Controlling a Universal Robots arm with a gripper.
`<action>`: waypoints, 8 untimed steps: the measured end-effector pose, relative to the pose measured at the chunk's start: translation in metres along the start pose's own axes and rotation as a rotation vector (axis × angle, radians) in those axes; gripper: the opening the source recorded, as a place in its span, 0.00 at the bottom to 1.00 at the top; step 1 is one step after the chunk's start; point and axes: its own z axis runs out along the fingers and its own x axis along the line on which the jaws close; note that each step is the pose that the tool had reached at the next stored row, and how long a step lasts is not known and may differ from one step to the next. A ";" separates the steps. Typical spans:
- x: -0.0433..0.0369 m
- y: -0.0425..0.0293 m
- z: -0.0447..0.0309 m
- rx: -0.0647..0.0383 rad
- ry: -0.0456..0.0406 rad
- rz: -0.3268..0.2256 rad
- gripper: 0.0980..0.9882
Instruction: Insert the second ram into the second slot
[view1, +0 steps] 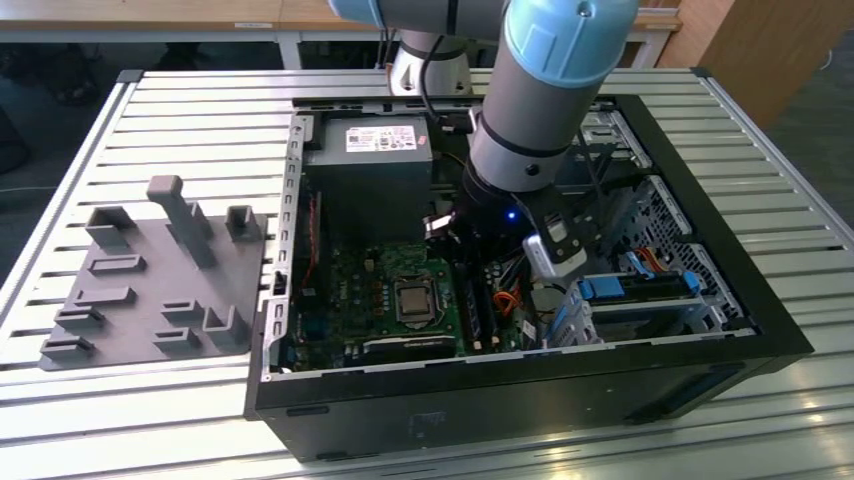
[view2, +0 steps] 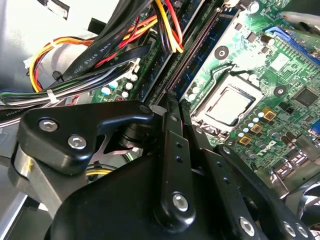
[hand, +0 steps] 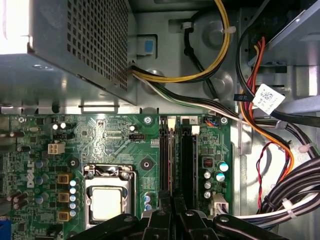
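Observation:
My gripper (view1: 470, 262) reaches down into the open computer case (view1: 747, 330), over the memory slots to the exterior view's right of the processor socket (view1: 411, 298). Its fingers stand close together in both wrist views (hand: 172, 200) (view2: 176, 97), shut on a thin dark stick seen edge-on, the second ram (hand: 172, 160). The stick runs straight along the second slot, between a black slot (hand: 164, 155) nearer the socket and a wider dark one (hand: 188, 160) on its other side. How deep the stick sits in the slot is hidden. A bare slot with rows of pins (view2: 197, 42) lies just beside the fingertips.
The grey power supply (view1: 367, 150) and cable bundles (view2: 100, 55) (hand: 280, 150) crowd the slots' far side. A drive bay with bright blue tabs (view1: 627, 290) lies at the exterior view's right. A grey holder rack (view1: 147, 280) sits on the slatted table outside the case.

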 end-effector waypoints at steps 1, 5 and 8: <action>0.0000 0.0000 0.0001 0.000 0.0000 0.002 0.04; -0.0001 0.0000 0.0008 -0.001 -0.0002 0.006 0.04; -0.0002 0.0000 0.0017 0.000 -0.0002 0.007 0.04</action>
